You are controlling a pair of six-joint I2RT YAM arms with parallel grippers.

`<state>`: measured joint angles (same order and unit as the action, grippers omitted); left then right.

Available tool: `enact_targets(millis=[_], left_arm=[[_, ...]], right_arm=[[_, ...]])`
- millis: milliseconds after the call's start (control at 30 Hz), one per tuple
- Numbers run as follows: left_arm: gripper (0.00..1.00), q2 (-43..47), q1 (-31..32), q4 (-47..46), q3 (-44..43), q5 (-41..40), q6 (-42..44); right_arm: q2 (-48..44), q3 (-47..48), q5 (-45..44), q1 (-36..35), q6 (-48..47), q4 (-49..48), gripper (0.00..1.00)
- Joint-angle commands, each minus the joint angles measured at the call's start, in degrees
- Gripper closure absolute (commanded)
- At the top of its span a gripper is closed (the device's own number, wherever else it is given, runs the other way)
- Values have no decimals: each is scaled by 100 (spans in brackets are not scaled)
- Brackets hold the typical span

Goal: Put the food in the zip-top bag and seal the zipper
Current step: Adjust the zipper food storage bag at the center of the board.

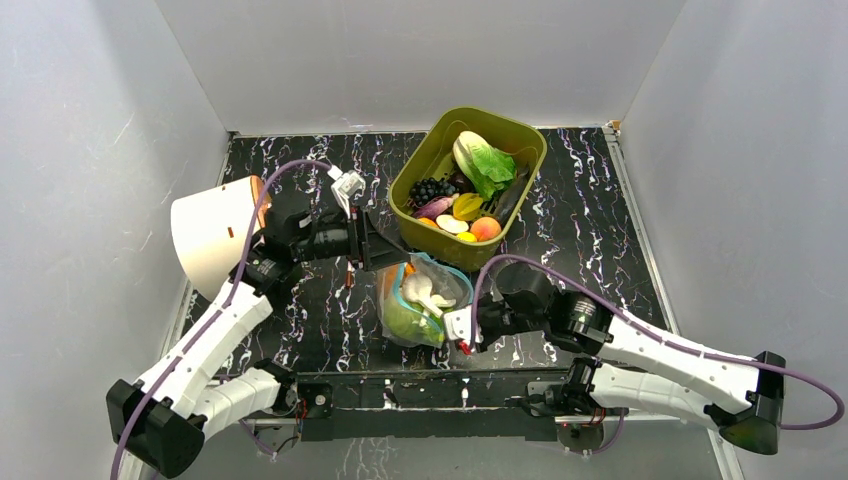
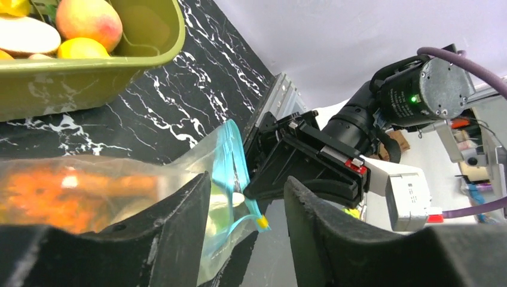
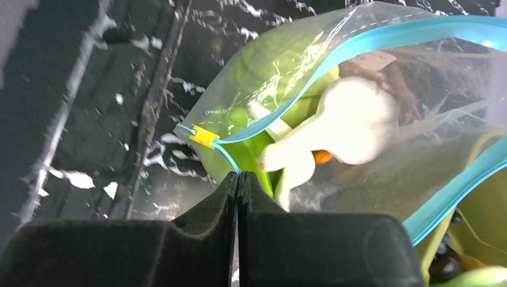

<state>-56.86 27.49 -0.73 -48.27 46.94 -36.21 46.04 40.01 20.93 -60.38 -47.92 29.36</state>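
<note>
The clear zip-top bag (image 1: pixel 420 300) lies in front of the tub with its mouth open. It holds a white mushroom-shaped toy (image 3: pixel 353 125), a green piece (image 3: pixel 239 116) and something orange (image 2: pixel 54 191). The light-blue zipper (image 3: pixel 382 36) has a yellow slider (image 3: pixel 203 136) at its near corner. My right gripper (image 3: pixel 238 177) is shut on the zipper strip just beside the slider; it also shows in the top view (image 1: pixel 460 326). My left gripper (image 2: pixel 245 209) is open at the bag's far side (image 1: pixel 378 247), with the blue rim (image 2: pixel 230 155) beside its left finger. More food (image 1: pixel 478 160) lies in the tub.
The olive-green tub (image 1: pixel 425 150) stands behind the bag, against it, with a cabbage, grapes (image 1: pixel 430 188), a peach (image 1: pixel 486 228) and other toys inside. A white cone (image 1: pixel 212 235) sits by the left arm. Grey walls close in the black marbled table (image 1: pixel 580 230).
</note>
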Motion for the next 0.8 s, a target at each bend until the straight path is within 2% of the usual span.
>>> enact_targets(millis=[0, 167, 267, 400, 500, 633, 767], left_arm=[[50, 148, -15, 1039, -868, -456, 1000], [45, 425, -15, 1761, -1317, -816, 1895], [45, 774, -20, 2117, -1357, -922, 2523], [45, 1255, -20, 2375, -1187, -928, 3009], [46, 1574, -15, 2289, -851, -845, 2981], [47, 2083, -15, 2072, -268, -797, 2412], [46, 2407, -17, 2326, 20, -919, 1815]], right_arm=[[278, 760, 822, -43, 1122, -697, 100], [387, 526, 873, -81, 2216, -1801, 100], [487, 475, 574, -97, 3103, -2602, 100], [936, 691, 41, -112, 4084, -3190, 100], [1447, 1040, -236, -114, 4447, -3146, 100], [2000, 1367, -405, -119, 4810, -3183, 100], [2195, 1366, -705, -119, 5243, -3503, 100]])
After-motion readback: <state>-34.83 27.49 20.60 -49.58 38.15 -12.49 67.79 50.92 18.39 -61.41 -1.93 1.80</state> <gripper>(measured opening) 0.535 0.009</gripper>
